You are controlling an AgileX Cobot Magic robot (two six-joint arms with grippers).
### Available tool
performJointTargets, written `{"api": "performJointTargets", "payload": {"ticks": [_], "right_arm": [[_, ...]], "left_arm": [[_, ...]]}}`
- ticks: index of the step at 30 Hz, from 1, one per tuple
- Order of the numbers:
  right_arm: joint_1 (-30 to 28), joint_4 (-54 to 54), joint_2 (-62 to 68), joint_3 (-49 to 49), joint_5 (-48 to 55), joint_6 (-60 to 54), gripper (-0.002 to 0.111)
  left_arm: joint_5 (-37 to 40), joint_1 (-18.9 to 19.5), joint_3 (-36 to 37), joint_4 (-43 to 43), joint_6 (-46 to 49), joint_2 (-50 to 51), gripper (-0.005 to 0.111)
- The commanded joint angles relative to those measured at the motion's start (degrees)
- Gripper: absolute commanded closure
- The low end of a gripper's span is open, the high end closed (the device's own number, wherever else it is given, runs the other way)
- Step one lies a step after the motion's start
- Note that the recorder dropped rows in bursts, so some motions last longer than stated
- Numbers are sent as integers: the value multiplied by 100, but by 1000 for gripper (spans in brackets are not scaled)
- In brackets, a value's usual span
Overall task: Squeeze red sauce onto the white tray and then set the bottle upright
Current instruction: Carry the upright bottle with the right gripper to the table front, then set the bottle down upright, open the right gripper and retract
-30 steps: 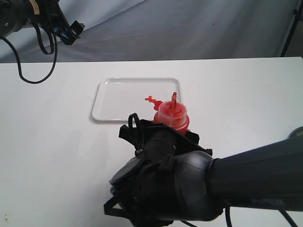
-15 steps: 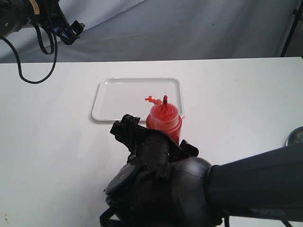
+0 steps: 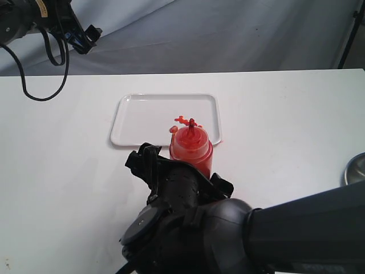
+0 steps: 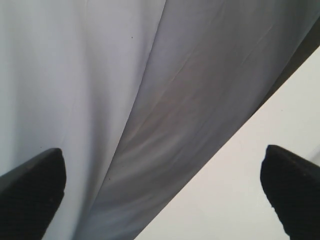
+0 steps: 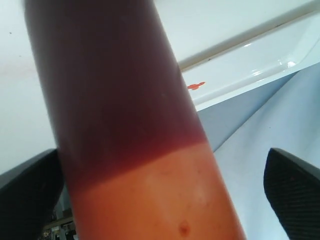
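The bottle [image 3: 191,149] stands upright on the table just in front of the white tray's [image 3: 142,117] near edge, its nozzle pointing up. A small squiggle of red sauce [image 3: 181,120] lies on the tray near its right end. My right gripper [image 3: 181,174] is open around the bottle's lower body. In the right wrist view the bottle [image 5: 135,125] fills the space between the fingers of that gripper [image 5: 162,195], with a clear gap on one side. The red sauce [image 5: 196,85] and the tray [image 5: 260,65] show behind it. My left gripper [image 4: 162,195] is open and empty, facing the backdrop.
The left arm [image 3: 51,23] hangs at the back left, above the table's far edge, with a black cable looping down. A grey metal dish [image 3: 355,168] peeks in at the right edge. My right arm's bulk fills the foreground.
The bottle has come from a tilt to upright and shifted slightly left and nearer. The right gripper's fingers have spread off it. The left arm has not moved.
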Motion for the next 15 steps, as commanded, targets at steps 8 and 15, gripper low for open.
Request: {"api": "performJointTargets", "payload": {"ticks": [8, 15], "right_arm": [[16, 17, -41, -29, 142, 243, 3], [16, 871, -403, -29, 49, 368, 3]], "left_arm": [[-63, 10, -25, -60, -78, -10, 2], [-63, 10, -25, -60, -78, -10, 2]]}}
